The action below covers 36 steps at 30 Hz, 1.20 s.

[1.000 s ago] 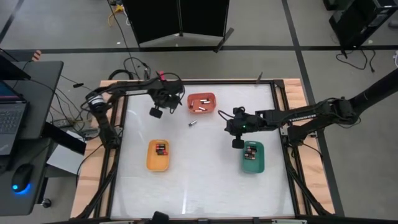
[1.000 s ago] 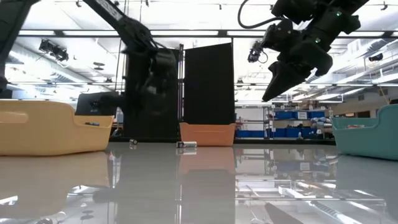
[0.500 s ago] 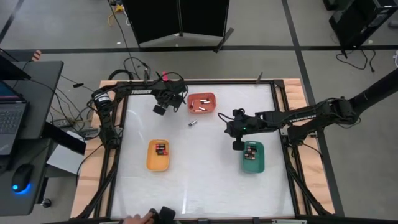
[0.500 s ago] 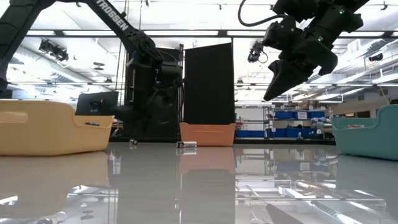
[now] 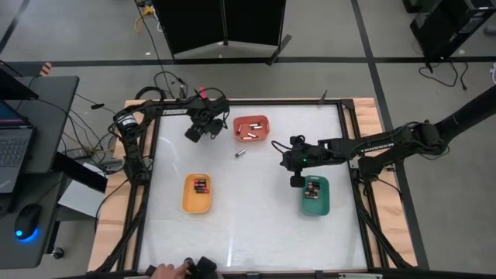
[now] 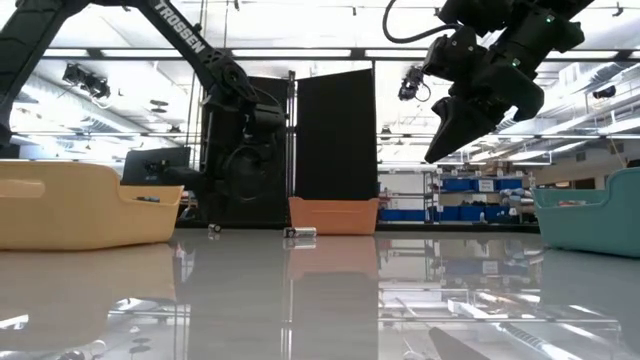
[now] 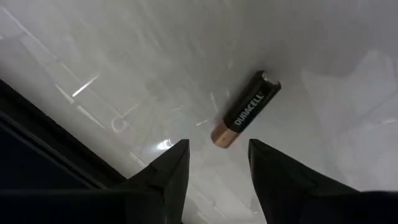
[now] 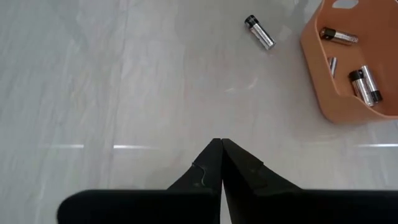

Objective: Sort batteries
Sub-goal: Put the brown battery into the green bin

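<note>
White surface (image 5: pixel 248 225), framed in wood, carrying three rounded plastic trays. Orange tray (image 5: pixel 251 129), at the far middle of the surface: holds several batteries; the right wrist view shows four there (image 8: pixel 364 84), silvery with dark ends, lying loose on the tray floor. Yellow tray (image 5: pixel 197 193), on the left half nearer the front: holds a small cluster of dark batteries (image 5: pixel 201 185) at its far end. Green tray (image 5: pixel 315 194), on the right half: holds a few batteries (image 5: pixel 314 189) near its middle, too small to count. Loose items on the bare surface: one silvery battery with a dark cap (image 5: pixel 240 154), lying flat just in front of the orange tray and outside it; one black-and-copper battery (image 7: pixel 245 117), lying flat on the bare surface just beyond the left pincer's fingers, seen in the left wrist view, touching nothing. Left pincer (image 5: pixel 195 133): raised near the far left of the surface, beside the orange tray, its two dark fingers spread apart and holding nothing. Right pincer (image 5: pixel 295 179): raised between the orange and green trays, close to the green tray's far-left corner, its fingers (image 8: pixel 208 163) pressed together with nothing between them.
</note>
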### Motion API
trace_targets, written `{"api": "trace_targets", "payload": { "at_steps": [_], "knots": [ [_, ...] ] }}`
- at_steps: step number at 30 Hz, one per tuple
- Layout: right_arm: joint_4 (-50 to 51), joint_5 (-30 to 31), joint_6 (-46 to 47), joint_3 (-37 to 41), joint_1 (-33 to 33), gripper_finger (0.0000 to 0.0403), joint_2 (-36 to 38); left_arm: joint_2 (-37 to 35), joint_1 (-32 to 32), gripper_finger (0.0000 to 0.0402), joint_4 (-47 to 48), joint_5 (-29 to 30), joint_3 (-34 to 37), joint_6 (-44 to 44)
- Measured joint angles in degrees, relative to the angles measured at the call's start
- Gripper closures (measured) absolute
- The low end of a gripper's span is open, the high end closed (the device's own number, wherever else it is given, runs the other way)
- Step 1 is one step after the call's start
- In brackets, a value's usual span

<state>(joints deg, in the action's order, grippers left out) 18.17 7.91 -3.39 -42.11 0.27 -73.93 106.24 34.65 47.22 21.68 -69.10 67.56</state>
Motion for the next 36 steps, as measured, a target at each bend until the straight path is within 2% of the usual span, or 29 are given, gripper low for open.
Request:
{"api": "trace_targets", "payload": {
  "at_steps": [6, 18, 21, 28, 36],
  "knots": [
    [0.0, 0.0, -0.2, 0.0, 0.0, 0.0386, 0.0, 0.7, 1.0, 0.0229, -0.8, -2.5, 0.0, 2.2],
    [0.3, 0.0, -0.2, 0.0, 0.0, 0.0388, 0.0, 4.5, 2.1, 0.0234, 0.6, -1.6, -0.3, -0.4],
    [0.5, -0.1, -0.2, 0.0, 0.0, 0.0384, 0.0, 4.5, 2.1, 0.0258, 1.9, -1.9, -0.3, -3.4],
    [0.8, -0.1, -0.2, 0.0, 0.0, 0.0387, 0.0, 4.5, 1.7, 0.0355, 3.8, -3.6, -0.3, -6.7],
    [1.1, -0.1, -0.2, 0.0, 0.0, 0.0382, 0.0, 4.5, 0.8, 0.0357, 8.4, -4.7, -1.2, -12.9]
  ]
}}
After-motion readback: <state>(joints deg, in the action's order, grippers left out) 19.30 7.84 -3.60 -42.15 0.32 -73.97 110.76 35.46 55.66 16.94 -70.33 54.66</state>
